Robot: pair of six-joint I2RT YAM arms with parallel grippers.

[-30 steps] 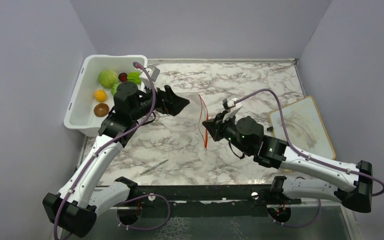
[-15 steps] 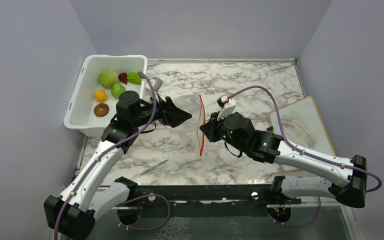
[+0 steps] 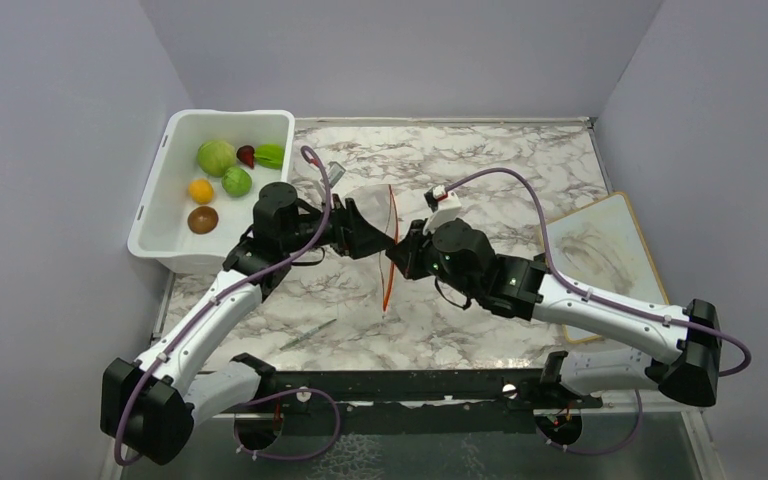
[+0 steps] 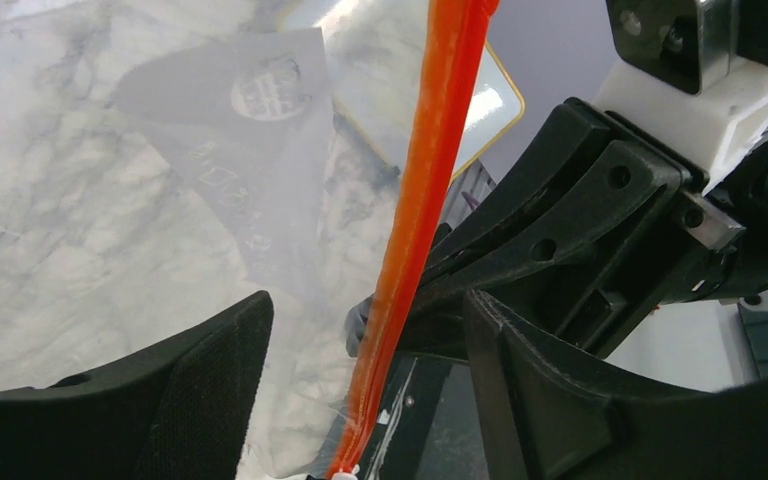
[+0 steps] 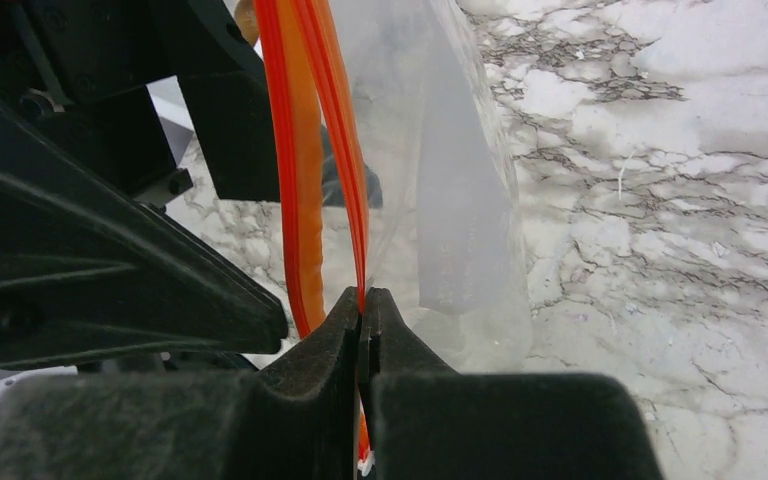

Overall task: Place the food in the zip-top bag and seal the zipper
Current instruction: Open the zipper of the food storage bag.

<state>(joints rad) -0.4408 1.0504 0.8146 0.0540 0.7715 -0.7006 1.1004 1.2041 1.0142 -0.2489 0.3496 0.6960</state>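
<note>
The clear zip-top bag point(image 3: 368, 200) hangs upright over the table's middle, its orange-red zipper point(image 3: 392, 207) running vertically. My right gripper point(image 3: 394, 264) is shut on one lip of the zipper point(image 5: 357, 220); the other lip point(image 5: 298, 180) bows away to the left. My left gripper point(image 3: 379, 240) faces it from the left, open, with the zipper point(image 4: 418, 210) standing between its fingers point(image 4: 200, 390), touching neither. The food lies in the white tub: pale cabbage ball point(image 3: 216, 157), green fruit point(image 3: 237, 181), orange point(image 3: 200, 190), brown piece point(image 3: 202, 219), dark red piece point(image 3: 246, 155).
The white tub point(image 3: 156, 222) sits at the table's left edge, just behind my left arm. A white board with a tan rim point(image 3: 608, 250) lies at the right edge. A thin grey utensil point(image 3: 310, 333) lies near the front. Grey walls enclose three sides.
My left gripper has moved down and towards the front beside the bag, its jaws narrowing around the zipper. My right gripper has carried the bag leftward towards it, still shut.
</note>
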